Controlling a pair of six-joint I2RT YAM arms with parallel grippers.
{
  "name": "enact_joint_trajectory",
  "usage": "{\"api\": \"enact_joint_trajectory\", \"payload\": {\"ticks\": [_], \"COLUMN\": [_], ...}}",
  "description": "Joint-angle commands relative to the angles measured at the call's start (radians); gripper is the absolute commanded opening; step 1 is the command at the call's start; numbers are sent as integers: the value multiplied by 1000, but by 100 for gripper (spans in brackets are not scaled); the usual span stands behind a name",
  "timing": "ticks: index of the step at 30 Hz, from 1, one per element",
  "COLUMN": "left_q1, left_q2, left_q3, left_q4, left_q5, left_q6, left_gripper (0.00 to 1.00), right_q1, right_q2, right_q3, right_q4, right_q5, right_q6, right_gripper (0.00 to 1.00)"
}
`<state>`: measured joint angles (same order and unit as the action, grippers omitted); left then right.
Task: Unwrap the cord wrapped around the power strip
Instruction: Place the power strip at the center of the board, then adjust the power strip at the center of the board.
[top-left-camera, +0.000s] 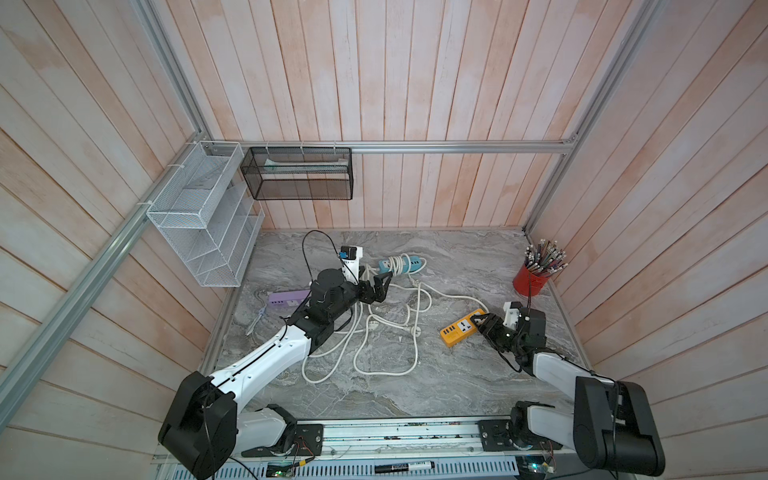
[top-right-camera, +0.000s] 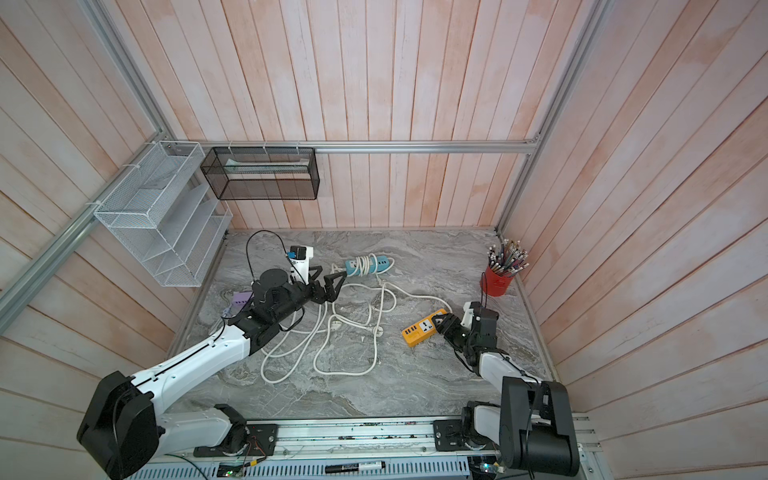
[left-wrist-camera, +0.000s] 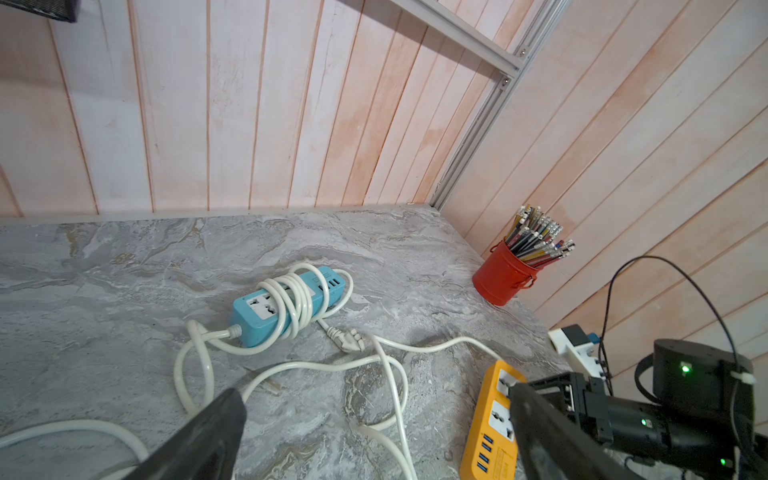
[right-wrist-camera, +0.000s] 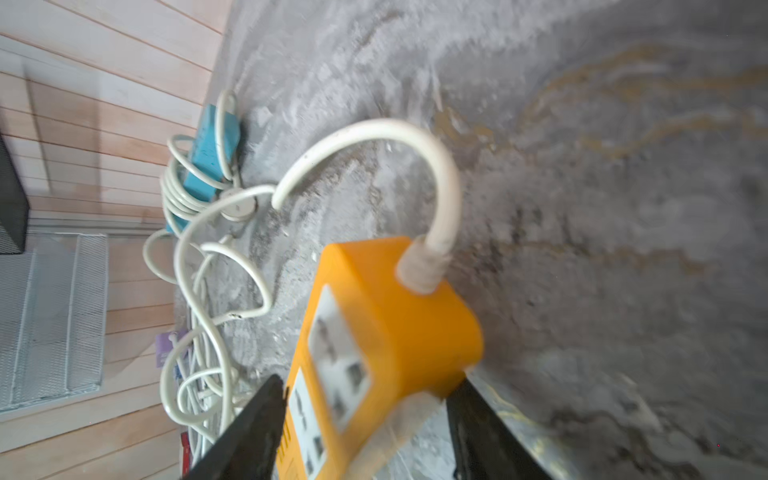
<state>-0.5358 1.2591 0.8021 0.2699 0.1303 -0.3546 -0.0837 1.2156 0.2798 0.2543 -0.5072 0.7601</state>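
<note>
Cord tangle (top-left-camera: 417, 353); purple strip (top-left-camera: 282, 298), seemingly, beneath arm (top-left-camera: 274, 353).

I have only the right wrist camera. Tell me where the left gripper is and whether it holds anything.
Observer: The left gripper hangs open and empty, just short of the near end of the blue power strip.
Operator: Now report what stands beyond my right arm.
Observer: A red cup full of pencils stands in the far corner, well apart from the orange power strip.
</note>
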Motion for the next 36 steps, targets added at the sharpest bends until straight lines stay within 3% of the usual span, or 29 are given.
{"api": "enact_joint_trajectory", "payload": {"ticks": [1,6,11,14,19,23,26,30,34,36], "left_q1": [31,55,81,99,134,174,192,194,209,211], "left_q2": [-30,-21,-9,7,55,112,167,262,369,426], "left_q3": [-4,29,52,65,86,113,144,217,270,315], "left_q4": [-19,-57,-55,-41,-21,-11,9,15,77,111], "left_q5": [20,21,28,44,80,108,140,154,159,157], "left_q6": [-23,-16,-15,-20,-43,-78,-100,-99,-113,-103], "left_gripper": [100,100,100,100,100,100,94,97,99,91], "right_q1": [4,6,26,30,46,92,122,162,209,223], "right_q2": [-35,-185,-355,-350,-130,58,202,396,483,484], "right_q3": [11,37,137,223,384,493,569,676,736,728], "right_q4": [-67,-172,-289,-273,-137,-14,77,175,214,240], "right_q5": [70,134,197,164,-15,-29,-50,-105,-77,-67], "right_q6": [-24,-23,-48,-48,-21,-8,13,51,38,41], "right_gripper": [79,92,98,98,98,97,94,94,91,85]}}
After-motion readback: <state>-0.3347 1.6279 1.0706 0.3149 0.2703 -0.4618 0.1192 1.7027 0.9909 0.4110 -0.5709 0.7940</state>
